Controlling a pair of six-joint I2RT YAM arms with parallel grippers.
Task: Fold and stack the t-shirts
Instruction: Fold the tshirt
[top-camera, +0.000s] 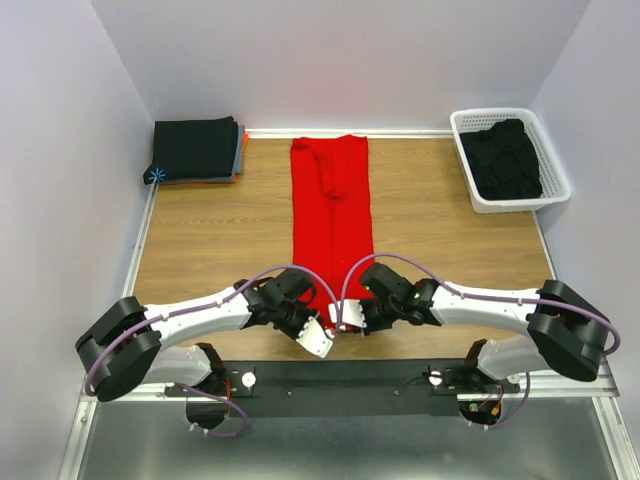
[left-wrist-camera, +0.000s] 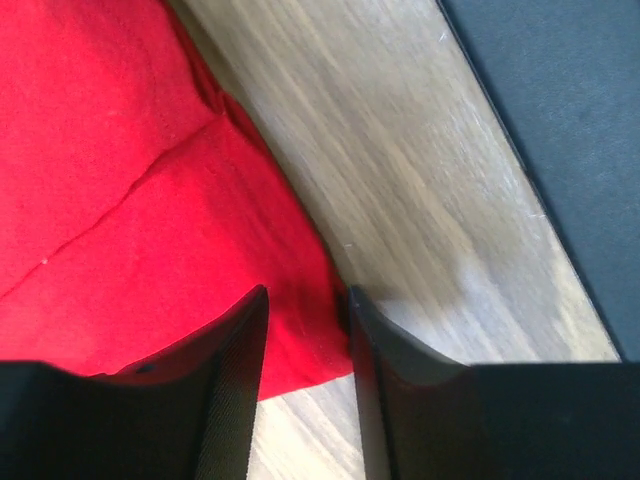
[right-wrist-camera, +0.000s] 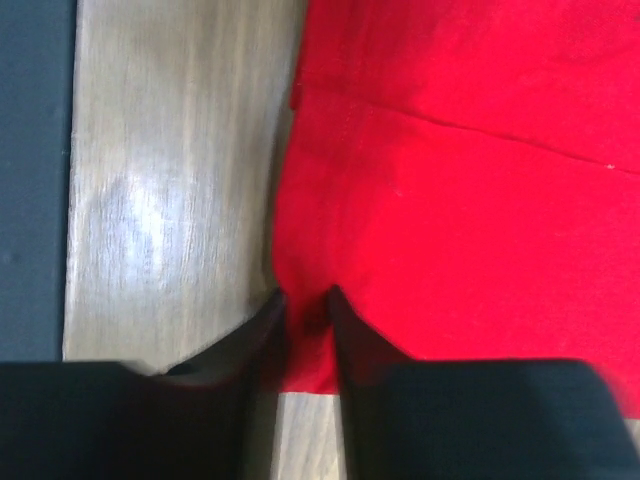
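A bright red t-shirt (top-camera: 332, 210) lies folded into a long narrow strip down the middle of the wooden table. Both grippers are at its near end. My left gripper (top-camera: 312, 318) is closing on the near left corner: in the left wrist view the red cloth (left-wrist-camera: 120, 180) sits between the narrowly spaced jaws of the gripper (left-wrist-camera: 308, 300). My right gripper (top-camera: 352, 315) is closing on the near right corner; in the right wrist view the red cloth (right-wrist-camera: 460, 200) is bunched between its jaws (right-wrist-camera: 308, 300). A stack of folded t-shirts (top-camera: 195, 150) with a black one on top lies at the back left.
A white lattice basket (top-camera: 465, 125) at the back right holds crumpled black shirts (top-camera: 505, 160). The black mounting rail (top-camera: 340, 380) runs along the table's near edge, just behind both grippers. White walls close in the table's left, back and right.
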